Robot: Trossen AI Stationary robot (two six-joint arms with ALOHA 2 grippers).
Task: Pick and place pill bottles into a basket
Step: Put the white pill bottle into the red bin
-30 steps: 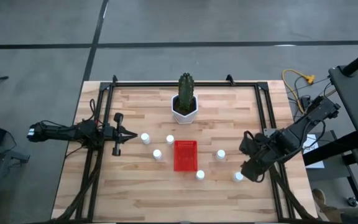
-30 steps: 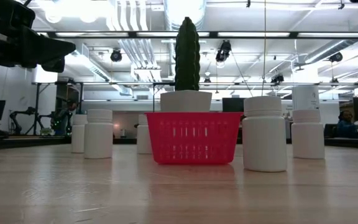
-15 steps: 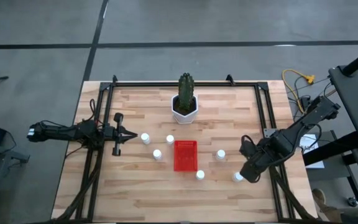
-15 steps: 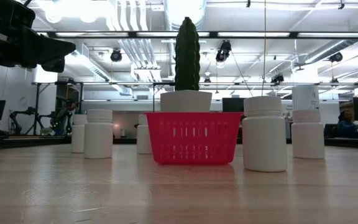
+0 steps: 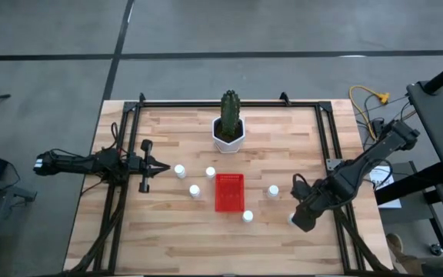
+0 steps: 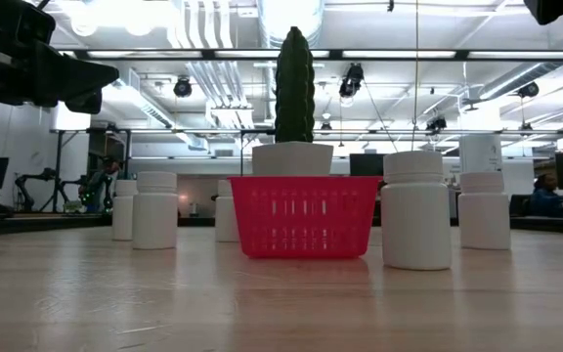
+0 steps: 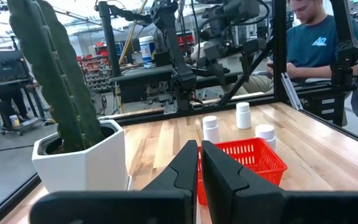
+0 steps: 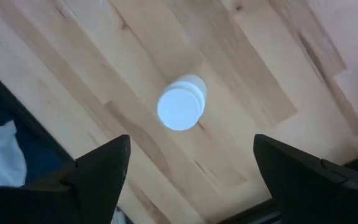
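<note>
White bottle [image 8: 180,109] now sits under your right gripper [image 5: 301,217], moved over it; fingers spread, ready to descend

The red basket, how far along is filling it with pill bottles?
Nothing looks done: the red plastic basket looks empty. The open right gripper hangs above a white capped pill bottle standing near the table's right edge. The left gripper waits shut. All the bottles remain.
</note>
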